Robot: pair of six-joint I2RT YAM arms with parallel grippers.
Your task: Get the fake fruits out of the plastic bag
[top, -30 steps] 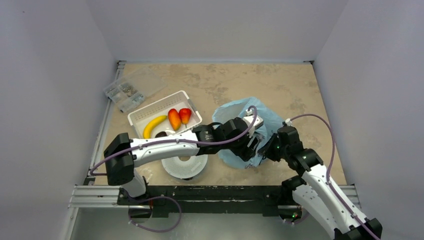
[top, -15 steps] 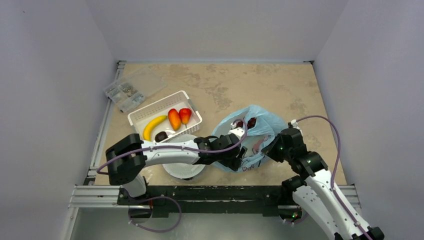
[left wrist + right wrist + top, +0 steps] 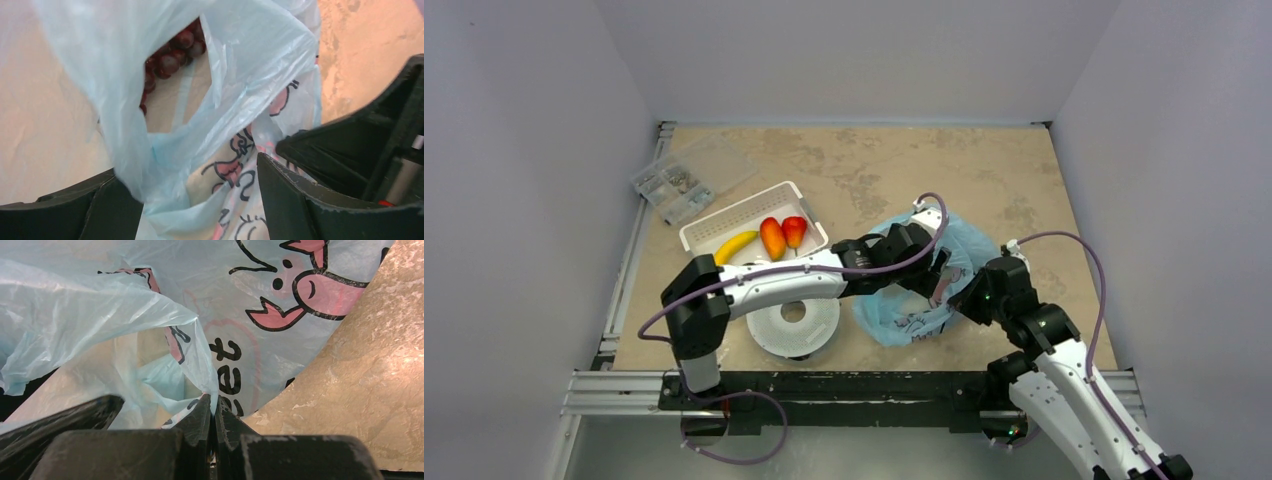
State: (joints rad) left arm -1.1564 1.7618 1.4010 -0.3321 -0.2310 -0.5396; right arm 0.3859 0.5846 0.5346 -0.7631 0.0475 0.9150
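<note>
The light-blue plastic bag (image 3: 904, 312) lies crumpled on the table between the two arms. In the left wrist view dark purple grapes (image 3: 172, 55) show inside the plastic bag (image 3: 120, 90), through its opening. My left gripper (image 3: 200, 200) is open over the bag's mouth, with loose film lying between its wide-apart fingers. My right gripper (image 3: 212, 405) is shut on a fold of the bag's edge (image 3: 200, 340) at its near right side. From above, the left gripper (image 3: 939, 283) and the right gripper (image 3: 969, 297) almost meet. A banana (image 3: 736, 245), a mango (image 3: 772, 238) and a red pear lie in the white basket (image 3: 754, 200).
A round white perforated disc (image 3: 794, 322) sits near the front edge, under the left forearm. A clear box of small parts (image 3: 679, 180) stands at the far left. Bare table (image 3: 984, 170) lies behind and to the right of the bag.
My left arm has swung from the bag's near left side toward the back of the table, over its mouth, hiding the grapes from above. The bag has shifted and crumpled. The right gripper keeps its hold.
</note>
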